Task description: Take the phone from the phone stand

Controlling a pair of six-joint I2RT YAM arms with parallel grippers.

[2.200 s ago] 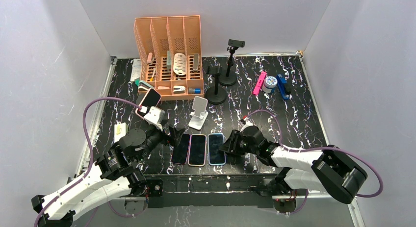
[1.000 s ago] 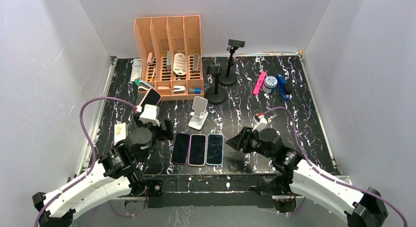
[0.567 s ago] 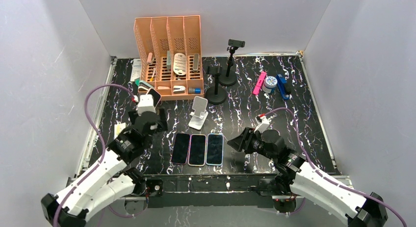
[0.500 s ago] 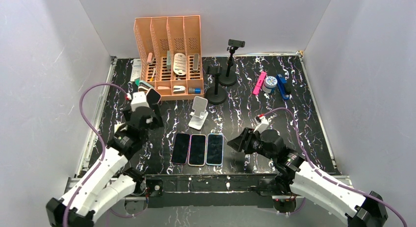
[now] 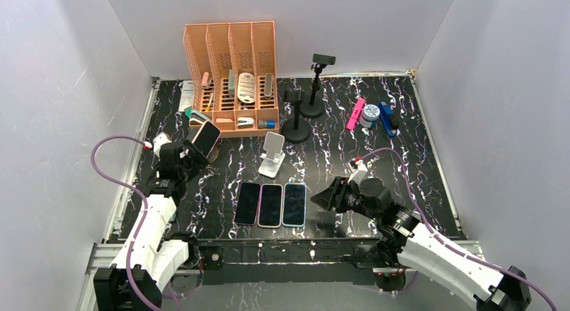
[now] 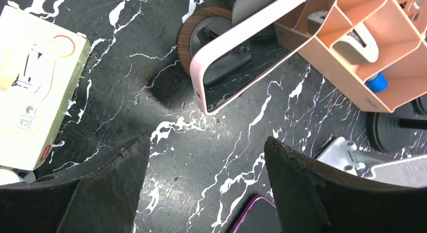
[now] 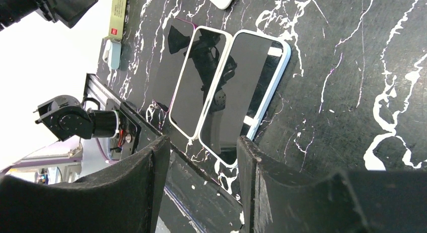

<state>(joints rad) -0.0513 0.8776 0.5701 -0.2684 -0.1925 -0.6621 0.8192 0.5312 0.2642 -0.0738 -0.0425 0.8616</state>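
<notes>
phone [image 6: 236, 52] on stand [image 6: 185, 39], left gripper [image 6: 206, 157] facing it

its jaws gape wide, holding nothing; the pink-cased phone leans just ahead of the fingertips (no contact). the right gripper [image 7: 199, 152] is half parted, empty.

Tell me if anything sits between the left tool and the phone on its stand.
Nothing visible does. The left tool hangs open just short of the phone, with only bare table between them. The organizer stands close beside the phone, off the direct line.
</notes>
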